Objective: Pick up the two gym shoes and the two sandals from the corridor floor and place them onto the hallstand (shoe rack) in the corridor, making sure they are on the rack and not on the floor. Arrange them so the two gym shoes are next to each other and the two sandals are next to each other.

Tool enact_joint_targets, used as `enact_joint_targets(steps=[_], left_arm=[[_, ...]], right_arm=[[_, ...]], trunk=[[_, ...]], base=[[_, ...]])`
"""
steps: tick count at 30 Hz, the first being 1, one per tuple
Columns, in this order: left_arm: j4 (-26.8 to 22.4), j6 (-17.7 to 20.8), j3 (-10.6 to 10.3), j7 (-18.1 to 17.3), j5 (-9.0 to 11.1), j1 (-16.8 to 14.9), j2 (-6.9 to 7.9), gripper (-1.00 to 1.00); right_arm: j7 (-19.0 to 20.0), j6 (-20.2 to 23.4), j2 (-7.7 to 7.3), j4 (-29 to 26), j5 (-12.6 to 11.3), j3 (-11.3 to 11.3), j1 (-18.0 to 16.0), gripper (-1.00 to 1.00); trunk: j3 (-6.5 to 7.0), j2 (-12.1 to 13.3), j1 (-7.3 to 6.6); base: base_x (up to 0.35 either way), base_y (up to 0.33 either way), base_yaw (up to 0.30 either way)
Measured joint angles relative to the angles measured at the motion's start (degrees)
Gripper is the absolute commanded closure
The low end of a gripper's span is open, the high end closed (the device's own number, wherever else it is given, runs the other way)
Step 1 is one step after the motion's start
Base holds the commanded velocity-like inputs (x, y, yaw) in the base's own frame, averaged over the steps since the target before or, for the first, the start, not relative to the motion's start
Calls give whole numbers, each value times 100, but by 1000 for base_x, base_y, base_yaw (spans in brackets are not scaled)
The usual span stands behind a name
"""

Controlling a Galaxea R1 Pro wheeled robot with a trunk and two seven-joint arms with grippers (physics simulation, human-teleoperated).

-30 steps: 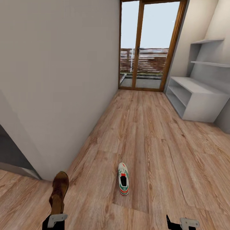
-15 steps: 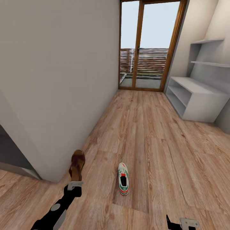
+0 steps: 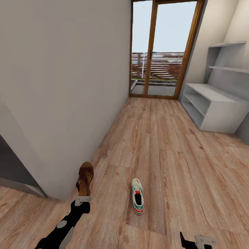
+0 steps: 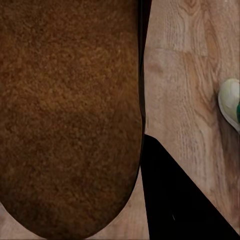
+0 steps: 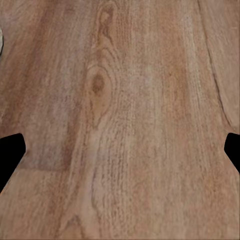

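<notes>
Brown suede-like sole: the underside of a slim dark brown leather sandal [image 4: 70,115] is seen close up in the left wrist view, apparently clamped so that it points straight out from the fingers.

Left gripper: the left gripper [image 3: 82,200] is seen at 7 o'clock in the head view, on a black arm with grey fittings; it is closed on the heel end of the sandal [image 3: 85,179], which is carried toe-forward above the floor, presumably so that it can be slid onto a shelf.

Right gripper: the right gripper [image 3: 197,241] is seen at 5 o'clock, at the lower edge; in its wrist view the dark fingertips [image 5: 11,150] are spread to either side over bare planks, so it is judged to be open and holding nothing.

Gym shoe: one white low-top sneaker with green stripes and a red-orange tongue [image 3: 137,201] is left lying on the floor at 6 o'clock, just beside the carried sandal and apart from it; its toe [image 4: 231,102] is glimpsed in the left wrist view.

Floor: the light brown wood-grain plank corridor floor [image 3: 166,145] is run toward a glazed wooden door [image 3: 162,48] at 12 o'clock.

Rack: the low white-grey hallstand with open shelves and floating wall shelves [image 3: 214,103] is placed at 2 o'clock, well apart from the robot; nothing is seen on it.

Step judged: the sandal is judged to be in transport toward the rack, the sneaker being left for a later pick.
</notes>
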Motion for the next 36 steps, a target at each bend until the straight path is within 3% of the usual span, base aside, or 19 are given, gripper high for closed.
enact_joint_targets(steps=[12,28,36], left_arm=[[7,-2,-26,-3,-1,-5,-4,100],[8,-9,-30,-5,-1,2,-6,100],[0,-12,-75,-9,-1,-1,-45,100]], right_arm=[[-12,-1,0,-10,-4,-11,0,-100],[-1,0,0,-4,-4,-11,2,-100],[-9,-1,16,-19,-9,0,1,-100]], trunk=[[0,0,-1],[40,0,2],[46,0,2]], base=[[240,231,0],[43,19,-193],[133,29,-26]])
